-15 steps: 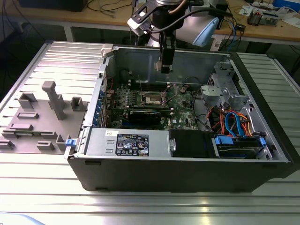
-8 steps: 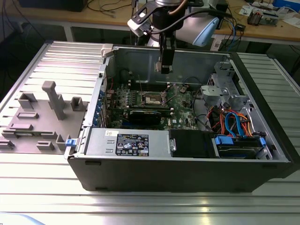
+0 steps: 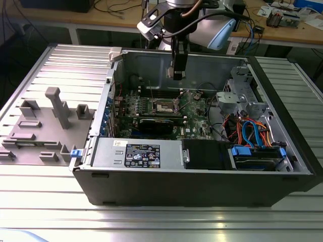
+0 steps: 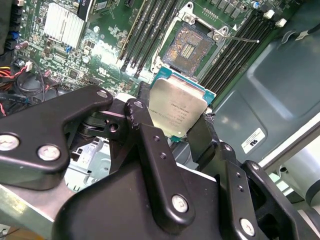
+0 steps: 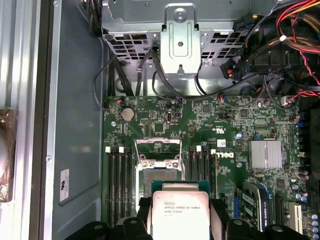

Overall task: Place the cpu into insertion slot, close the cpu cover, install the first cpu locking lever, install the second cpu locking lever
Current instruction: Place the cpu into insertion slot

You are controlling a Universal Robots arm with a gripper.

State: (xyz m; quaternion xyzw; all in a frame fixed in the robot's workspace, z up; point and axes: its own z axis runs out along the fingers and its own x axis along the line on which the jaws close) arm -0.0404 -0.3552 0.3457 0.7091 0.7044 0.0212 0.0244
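The black fingers (image 4: 200,137) are clenched on the small flat silvery-grey square cpu (image 4: 177,112), which is held above the open square insertion slot (image 4: 189,46) (not yet seated). Its edges should be squared to the slot and the chip lowered level, never forced.

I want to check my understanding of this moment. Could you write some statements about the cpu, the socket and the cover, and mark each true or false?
1. The gripper is shut on the cpu. True.
2. The cpu lies in the socket. False: the gripper holds it off the board, and the socket is empty.
3. The cpu cover is closed. False: it stands open.
4. The computer case lies open, with the motherboard showing. True.
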